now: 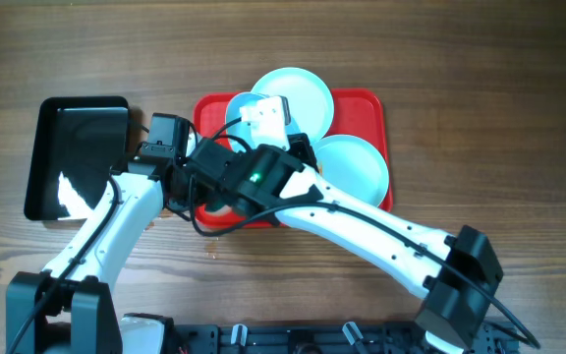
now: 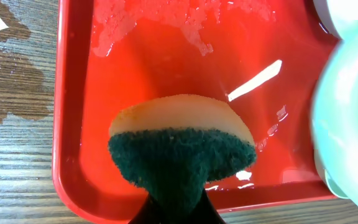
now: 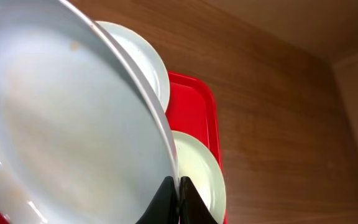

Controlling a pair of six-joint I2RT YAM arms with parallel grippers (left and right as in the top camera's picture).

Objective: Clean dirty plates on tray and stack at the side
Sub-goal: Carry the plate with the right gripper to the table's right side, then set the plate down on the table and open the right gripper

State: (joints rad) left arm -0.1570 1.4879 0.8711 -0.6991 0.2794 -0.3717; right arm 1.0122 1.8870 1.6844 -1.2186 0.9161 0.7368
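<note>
From above, the red tray [image 1: 367, 103] sits on the wooden desk [image 1: 489, 98], beside a black tray [image 1: 77, 157]. One plate [image 1: 298, 90] lies flat at the back and another plate [image 1: 357, 165] lies flat on the right. The right arm stretches across the tray. The left arm bends in to the tray's left side.

The left wrist camera shows the left jaws pinching a yellow and green sponge [image 2: 182, 146] over the wet, foamy tray.

The right wrist camera shows the right jaws closed tight on the rim of the tilted plate [image 3: 73, 124].
</note>
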